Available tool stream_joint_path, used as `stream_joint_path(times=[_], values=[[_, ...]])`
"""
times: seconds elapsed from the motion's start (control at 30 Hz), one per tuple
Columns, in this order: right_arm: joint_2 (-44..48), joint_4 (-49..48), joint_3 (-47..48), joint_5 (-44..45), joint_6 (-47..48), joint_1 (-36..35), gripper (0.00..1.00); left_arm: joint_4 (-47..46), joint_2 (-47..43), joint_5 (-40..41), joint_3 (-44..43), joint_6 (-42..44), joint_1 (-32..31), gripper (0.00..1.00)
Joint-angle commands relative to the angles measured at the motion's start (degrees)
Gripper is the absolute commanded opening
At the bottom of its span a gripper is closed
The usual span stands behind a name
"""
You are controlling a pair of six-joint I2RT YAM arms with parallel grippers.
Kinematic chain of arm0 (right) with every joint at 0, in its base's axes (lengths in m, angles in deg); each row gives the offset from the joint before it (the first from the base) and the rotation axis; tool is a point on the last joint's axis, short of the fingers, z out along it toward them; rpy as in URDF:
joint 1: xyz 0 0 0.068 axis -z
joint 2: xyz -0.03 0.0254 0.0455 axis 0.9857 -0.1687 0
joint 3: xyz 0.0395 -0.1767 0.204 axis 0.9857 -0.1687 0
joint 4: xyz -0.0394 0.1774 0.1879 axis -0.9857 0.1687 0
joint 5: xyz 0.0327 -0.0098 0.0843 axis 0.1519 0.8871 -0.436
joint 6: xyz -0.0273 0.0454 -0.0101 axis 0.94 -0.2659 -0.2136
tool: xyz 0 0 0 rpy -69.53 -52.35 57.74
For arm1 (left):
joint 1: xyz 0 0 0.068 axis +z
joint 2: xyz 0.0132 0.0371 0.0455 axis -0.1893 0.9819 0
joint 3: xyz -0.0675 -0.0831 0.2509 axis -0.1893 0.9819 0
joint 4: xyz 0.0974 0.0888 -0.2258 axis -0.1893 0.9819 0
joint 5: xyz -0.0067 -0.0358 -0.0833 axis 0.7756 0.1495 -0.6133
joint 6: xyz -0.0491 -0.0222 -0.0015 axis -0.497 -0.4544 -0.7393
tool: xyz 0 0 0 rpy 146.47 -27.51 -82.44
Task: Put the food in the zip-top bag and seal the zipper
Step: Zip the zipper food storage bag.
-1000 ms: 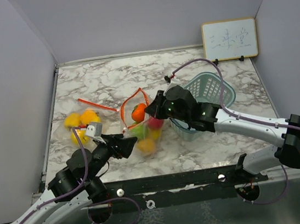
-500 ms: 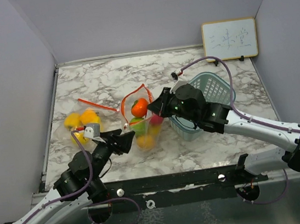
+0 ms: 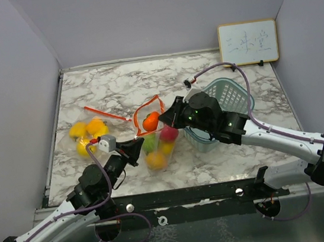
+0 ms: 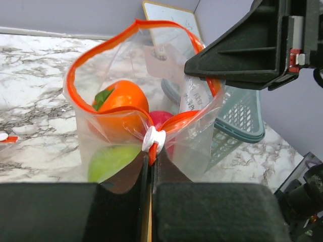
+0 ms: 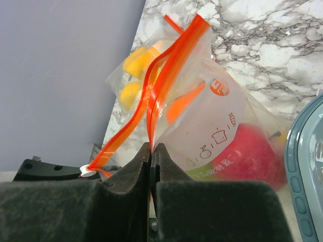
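Note:
The clear zip-top bag (image 3: 158, 145) with an orange zipper rim stands mid-table, its mouth open in a loop. Inside it is food: an orange fruit (image 4: 120, 98), a green one (image 4: 113, 161) and a red one (image 4: 161, 121). My left gripper (image 4: 151, 161) is shut on the orange zipper strip just below the white slider (image 4: 154, 140), at the bag's near-left end (image 3: 135, 147). My right gripper (image 5: 152, 148) is shut on the zipper rim at the opposite end (image 3: 164, 117). The two zipper strips (image 5: 161, 75) run close together from there.
A second clear bag with yellow fruits (image 3: 89, 133) lies to the left, its orange strip (image 3: 107, 113) trailing across the marble. The teal mesh basket (image 3: 227, 97) sits under the right arm. A small whiteboard (image 3: 248, 43) leans against the back right wall.
My left gripper was open beside the bag; it has moved in and shut on the zipper end at the slider. The right gripper kept its hold, and the bag shifted slightly.

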Motion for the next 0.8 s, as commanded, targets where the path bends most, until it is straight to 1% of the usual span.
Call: stream_joint_path(times=[0.0, 0.03, 0.07, 0.13, 0.2, 0.27, 0.4, 0.5, 0.6, 0.7, 0.77], values=[[1.87, 0.19, -1.14, 0.8, -0.33, -0.23, 0.02, -0.25, -3.46, 0.29, -1.8, 1.53, 0.15, 0.0], [2.42, 1.01, -1.81, 1.34, 0.25, -0.24, 0.03, 1.59, -4.75, 1.66, -2.76, 1.22, 0.17, 0.0], [2.93, 1.96, -2.59, 1.99, 1.1, -0.19, 0.05, 3.59, -5.89, 2.89, -3.79, 0.86, 0.16, 0.0], [4.03, 4.25, -3.5, 3.17, 4.66, -0.24, 0.23, 7.26, -7.98, 5.09, -5.56, -0.43, 0.15, 0.0], [5.3, 5.49, -3.73, 2.03, 10.56, -0.24, 0.34, 9.64, -9.36, 5.65, -6.36, -1.66, 0.19, 0.0], [7.1, 5.25, -2.95, -2.82, 18.36, -0.17, 0.42, 11.33, -10.04, 5.4, -6.64, -2.99, 0.19, 0.0], [13.74, -2.5, -3.7, -16.71, 30.22, -0.22, 0.48, 13.02, -9.36, 1.29, -7.44, -4.51, 0.19, 0.0], [15.3, -5.14, -1.41, -28.23, 37.49, -0.2, 0.49, 15.76, -7.42, -5.38, -10.71, -4.44, 0.15, 0.0], [13.03, -7.79, 1.26, -37.02, 43.55, -0.24, 0.5, 19.95, -4.56, -11.1, -15.61, -3.74, 0.15, 0.0], [7.73, -9.66, 4.33, -47.12, 48.39, -0.23, 0.52, 24.36, -1.22, -16.99, -20.1, -2.46, 0.22, 0.0], [4.19, -9.78, 6.69, -50.06, 50.35, -0.22, 0.52, 27.11, 0.65, -20.25, -22.4, -1.73, 0.17, 0.0]])
